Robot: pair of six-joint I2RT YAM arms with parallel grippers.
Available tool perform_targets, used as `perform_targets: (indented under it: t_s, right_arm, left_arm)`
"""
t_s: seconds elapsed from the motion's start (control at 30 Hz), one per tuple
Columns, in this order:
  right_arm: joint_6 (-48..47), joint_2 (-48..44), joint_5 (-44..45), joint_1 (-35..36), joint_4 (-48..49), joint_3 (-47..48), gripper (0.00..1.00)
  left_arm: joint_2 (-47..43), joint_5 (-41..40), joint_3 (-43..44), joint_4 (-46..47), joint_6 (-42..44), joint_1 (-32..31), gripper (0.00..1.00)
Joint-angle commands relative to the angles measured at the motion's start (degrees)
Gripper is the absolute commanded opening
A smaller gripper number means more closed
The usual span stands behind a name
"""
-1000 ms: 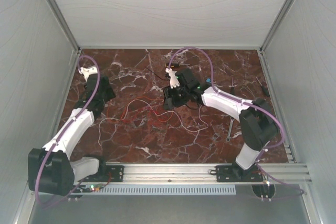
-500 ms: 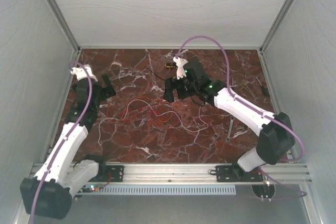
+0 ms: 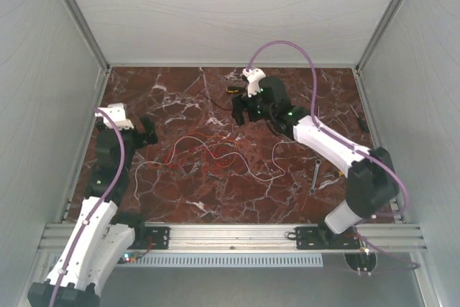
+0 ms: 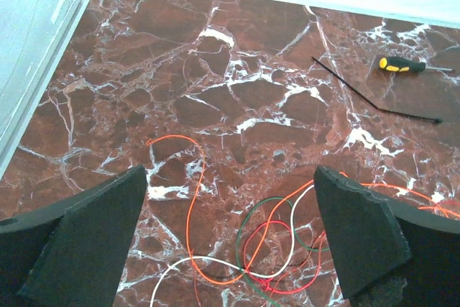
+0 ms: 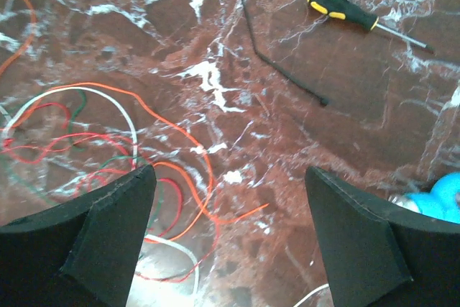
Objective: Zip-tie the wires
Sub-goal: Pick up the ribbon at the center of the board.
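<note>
**Nothing gripped yet: tie and wires both lie loose**

Top view: you are at the opening step, as I judge it. The thin red, orange and white wires (image 3: pixel 208 154) sprawl in loose loops mid-table on the red-brown marble tabletop (image 3: pixel 172 199), unbundled. The left gripper (image 3: pixel 146 131) sits to their left, near but apart. The right gripper (image 3: pixel 240 113) hangs beyond their far edge, close to the thin black zip tie (image 3: pixel 209 98) and the yellow-and-black-handled screwdriver (image 3: pixel 233 90). A small metal wrench (image 3: pixel 315 176) lies well to the right.

Left wrist view: the left gripper (image 4: pixel 230 185) stands wide open and holds nothing. The wires (image 4: pixel 248 249) lie below and between its fingers, not touched. The zip tie (image 4: pixel 374 98) and screwdriver (image 4: pixel 402 65) rest farther off, up to the right.

Right wrist view: the right gripper (image 5: pixel 230 177) is also spread wide and empty. The zip tie (image 5: pixel 277 59) lies flat ahead of it, the wires (image 5: pixel 108 141) off to the left side, reaching under one finger.

Your next move probably calls for lowering the right gripper squarely over the flat tie, which offers little to pinch.
</note>
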Motion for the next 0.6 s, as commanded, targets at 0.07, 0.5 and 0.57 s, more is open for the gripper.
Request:
perform_targets:
  t_s: [0.07,0.5,0.57]
  right_arm:
    - [-6.99,14.09,1.89,-3.06,-0.54,10.83,0.79]
    - [-7.14,38.97,-0.08,-7.97,-11.65,32.3,0.49]
    - [-7.36,40.35,0.72,-8.01,-11.73,33.04,0.47]
  left_arm:
    - [-2.53,3.0,-0.21,4.26,1.9,0.15,1.0]
    - [-2.02,4.96,-0.22,4.06,1.64,-0.07,1.0]
    - [-1.81,5.35,-0.13,3.98,1.57,-0.07,1.0]
